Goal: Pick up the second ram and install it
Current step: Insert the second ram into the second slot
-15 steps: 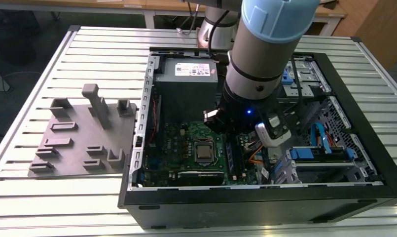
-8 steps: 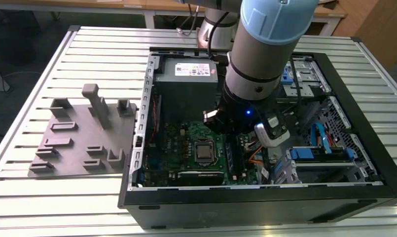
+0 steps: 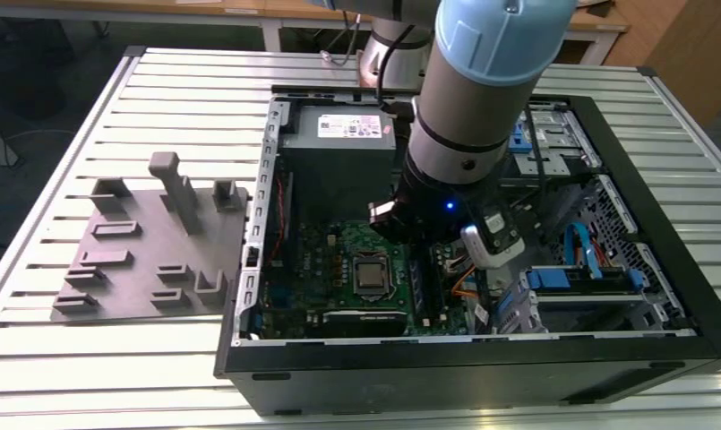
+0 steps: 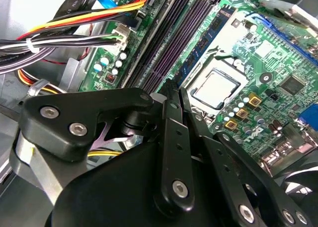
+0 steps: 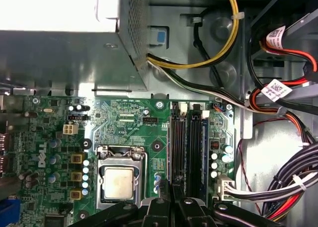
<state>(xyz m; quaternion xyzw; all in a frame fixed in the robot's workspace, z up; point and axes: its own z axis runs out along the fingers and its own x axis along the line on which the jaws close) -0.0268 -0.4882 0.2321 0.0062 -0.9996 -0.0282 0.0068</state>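
The black metal gripper [image 4: 174, 90], built of bolted link bars, has its two fingers [image 4: 168, 117] pressed nearly together, with only a hairline gap between them. In both wrist views nothing can be seen pinched in that gap. The fingertips [image 5: 171, 187] hang low over the near end of the long dark memory slots [image 5: 177, 147], and whether they touch a slot cannot be told.

The second ram [image 5: 203, 147], a long, narrow dark blue-green memory stick with dark chips, appears to stand on edge in one of these slots. In the second wrist view it [image 4: 203, 45] lies just beside the fingertips and apart from them, parallel to the neighbouring slots.

On the other side of the slots is the square silver processor socket [image 5: 119, 180], set in the large green motherboard [image 5: 124, 122]. A bundle of black, white, yellow and orange cables [image 4: 64, 40] runs along the board's edge near the slots.

Beyond the board is the grey perforated metal power supply [image 5: 59, 53]. In the exterior view the light-blue and grey robot arm [image 3: 480, 90] reaches down into the open black computer case [image 3: 456, 367]. On that view's left, a grey plastic tray with upright pegs [image 3: 145, 260] lies on the slatted white metal table [image 3: 157, 90].
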